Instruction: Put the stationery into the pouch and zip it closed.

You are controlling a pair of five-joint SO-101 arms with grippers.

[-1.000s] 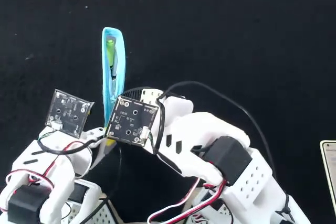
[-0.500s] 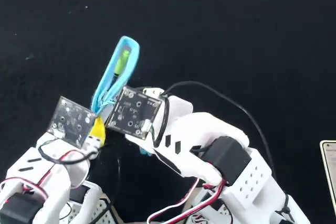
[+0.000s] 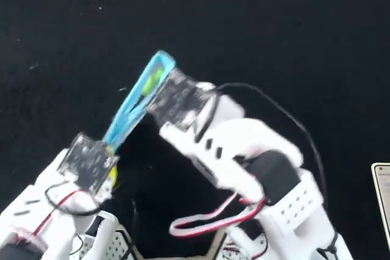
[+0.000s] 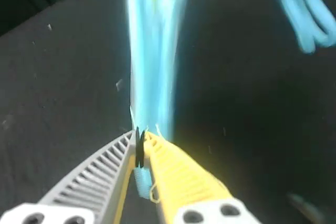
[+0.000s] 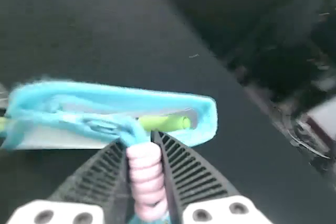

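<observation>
Pinching an end of the pouch point(image 3: 137, 98) tight in the left gripper point(image 4: 140, 137); clamping a pink coil point(image 5: 143, 178) at that pouch's mouth in the right gripper point(image 5: 140, 141).

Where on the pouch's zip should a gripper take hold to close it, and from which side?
The pink coiled tag hanging off the zip of the pouch, taken from the open-mouth edge: it sticks out clear of the fabric. The right gripper is shut on it so, while the left gripper pinches the pouch's end.
</observation>
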